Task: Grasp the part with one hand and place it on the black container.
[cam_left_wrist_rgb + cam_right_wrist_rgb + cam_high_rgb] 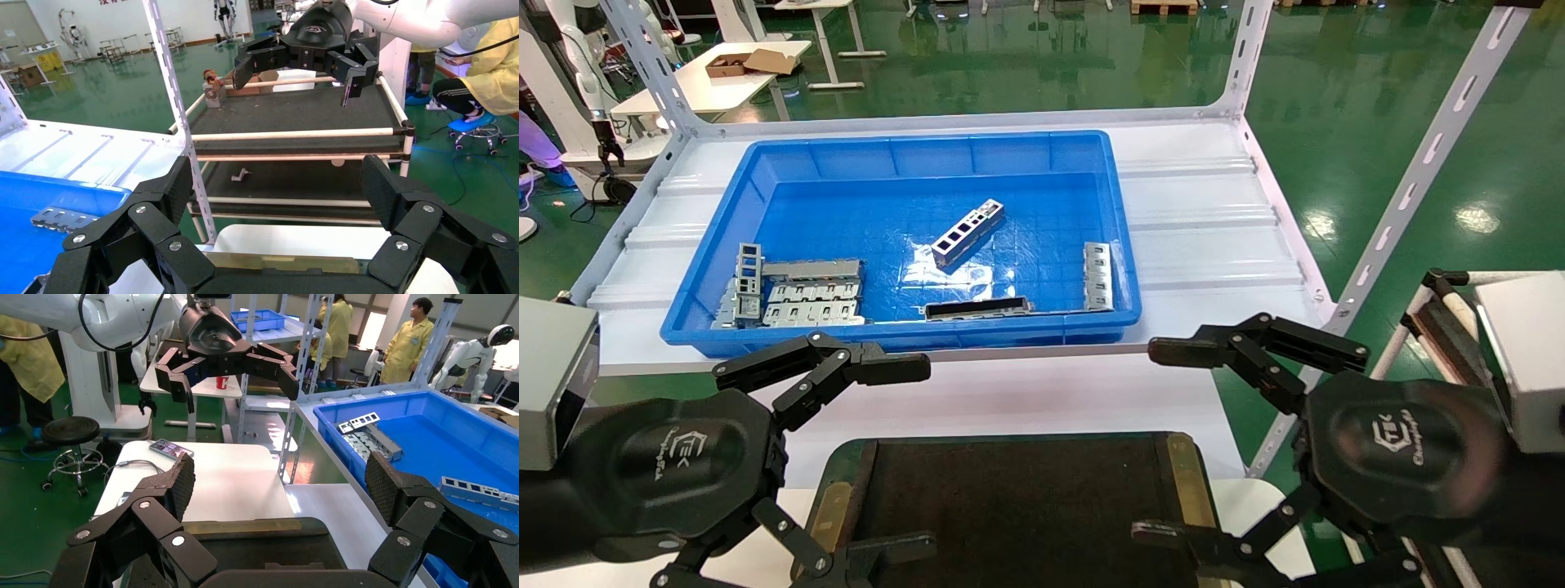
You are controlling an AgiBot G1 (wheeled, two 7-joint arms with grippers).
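Hovering with fingers spread and empty, left gripper point(903, 457) sits over the black container point(1017, 506). The part point(968, 233) lies well beyond its fingertips, slanted in the blue bin point(764, 163), apart from other pieces, likely easing pickup. Right gripper point(1164, 441) idles, also released.

Left gripper point(275, 202): jaws spread wide, nothing between them. Beyond the gap, a cart point(300, 131) with dark shelves and pale rails. Right gripper point(294, 73) hangs in front of the cart's top shelf, jaws apart, empty. Blue bin point(37, 202) at one edge, a grey slotted plate point(58, 218) inside. Black container's point(281, 262) brass-coloured rim just beneath the left gripper.
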